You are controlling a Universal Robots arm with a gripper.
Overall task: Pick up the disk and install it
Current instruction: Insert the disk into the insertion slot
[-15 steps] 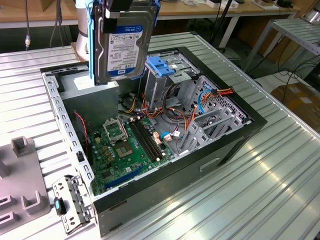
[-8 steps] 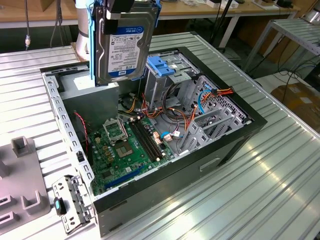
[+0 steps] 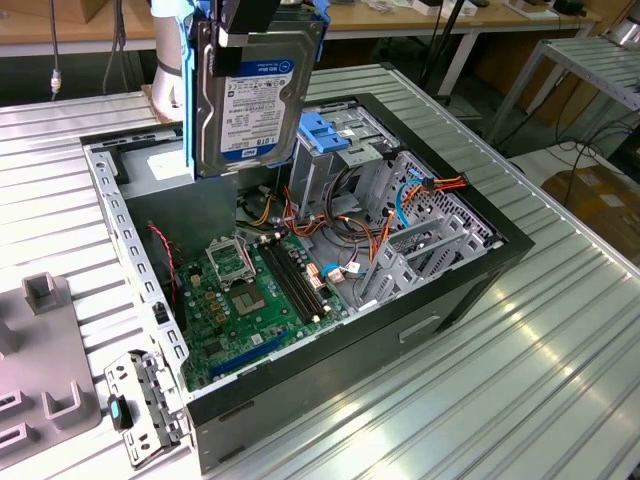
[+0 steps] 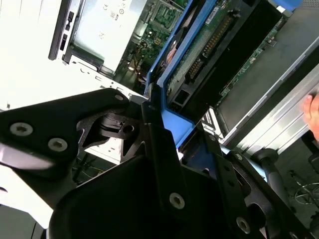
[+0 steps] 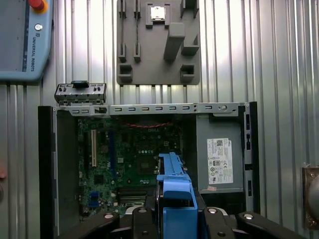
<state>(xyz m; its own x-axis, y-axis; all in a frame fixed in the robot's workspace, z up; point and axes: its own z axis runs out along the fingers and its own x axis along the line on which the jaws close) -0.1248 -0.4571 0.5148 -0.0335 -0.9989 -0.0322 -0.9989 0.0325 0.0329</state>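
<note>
Ribbed metal table [image 3: 560,350], open computer case [image 3: 330,390], hand [image 3: 255,25] clamped on disk [image 3: 255,105] (upright) above it

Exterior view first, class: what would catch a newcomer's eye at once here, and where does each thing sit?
The disk, label facing out, hangs upright in the gripper at the top of the exterior view, above the open computer case. Below it the green motherboard covers the case floor, and a metal cage with a blue plastic top stands to the exterior view's right of the disk.

Bright glare washes the ribbed table [image 3: 540,350]; the case [image 3: 470,300] interior sits dim.
</note>
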